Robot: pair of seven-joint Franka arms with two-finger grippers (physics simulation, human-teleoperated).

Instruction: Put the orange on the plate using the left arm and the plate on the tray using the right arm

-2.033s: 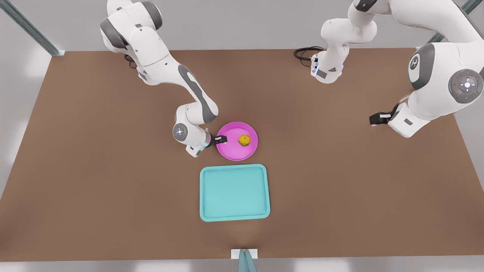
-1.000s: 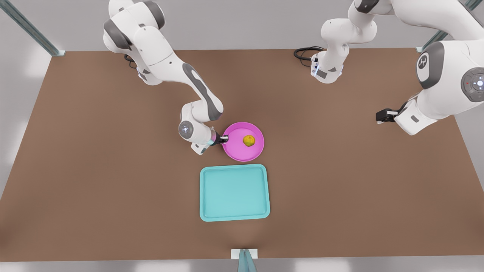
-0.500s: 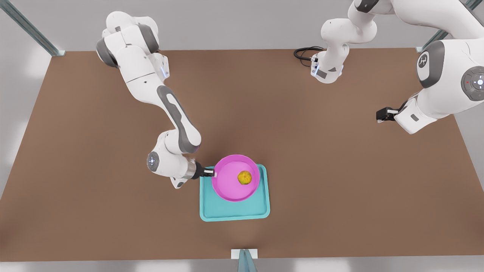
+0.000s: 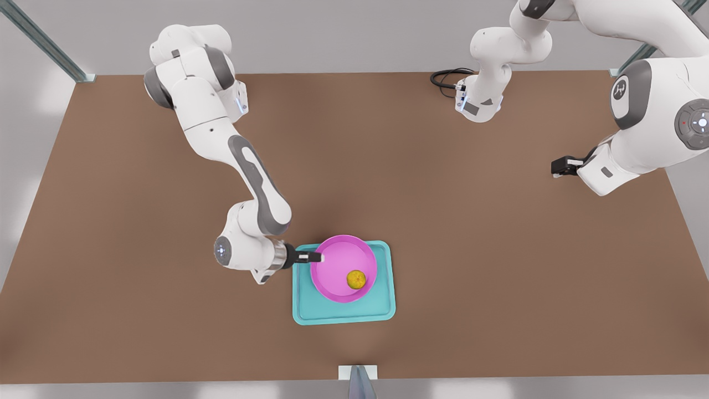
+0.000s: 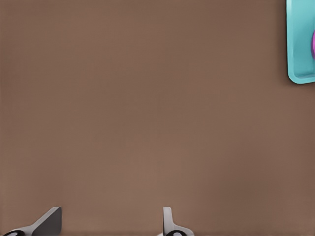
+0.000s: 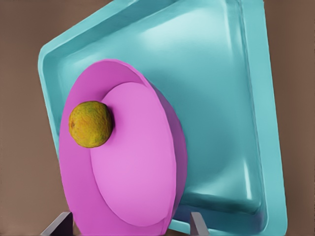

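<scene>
the right tool (image 4: 317, 256), open at the plate (image 4: 339, 265), has carried it and the orange (image 4: 356, 279) over the tray (image 4: 385, 310); the left tool (image 4: 558, 167) waits apart.

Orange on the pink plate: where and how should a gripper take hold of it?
Across its round middle, from above: the small yellow-orange fruit lies low in the round magenta plate, whose raised rim blocks the sides. The right gripper stands open at that rim at the front view's left; the left gripper waits apart.
</scene>
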